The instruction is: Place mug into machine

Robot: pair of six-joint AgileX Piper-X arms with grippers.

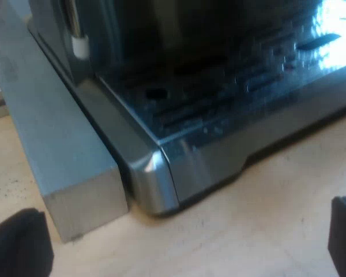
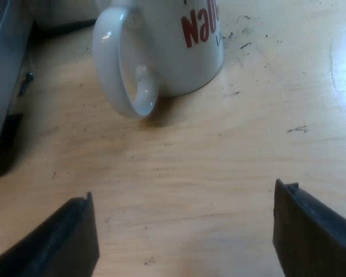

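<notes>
Mug [image 2: 179,52] stands on counter [image 2: 219,167], not yet in the machine. It's white w/ red lettering, which is partly cut off, so can't read it. Handle [image 2: 120,75] points toward right claw [image 2: 184,236].

Right claw is open wide: black fingers [image 2: 57,242] far apart, nothing betw. them, bare wood under the gap. Claw is near mug but apart from it, no contact w/ handle or body. On the handle side, near mug, is a grey metal edge [image 2: 3,63] w/ a dark foot on counter. Can't tell if that's the machine or sth else. A few dark specks and scratches mark the wood round mug.

Left claw [image 1: 179,242] hangs low over the counter at the front corner of the machine [image 1: 230,144]. It's also open: fingers [image 1: 17,245] spread wide, empty, touching nothing. Machine's base is brushed metal w/ a rounded corner. Drip tray's slotted grate [image 1: 219,92] lies on top of the base, dark, w/ bright glare at its far end.

Grey metal block [image 1: 52,133] sits on counter tight against machine's side, its end approx. level w/ that corner. Thin metal tube w/ white tip [image 1: 79,46] hangs at the machine's side, above where the block meets it. Counter in front of machine is light wood, same as under mug.
</notes>
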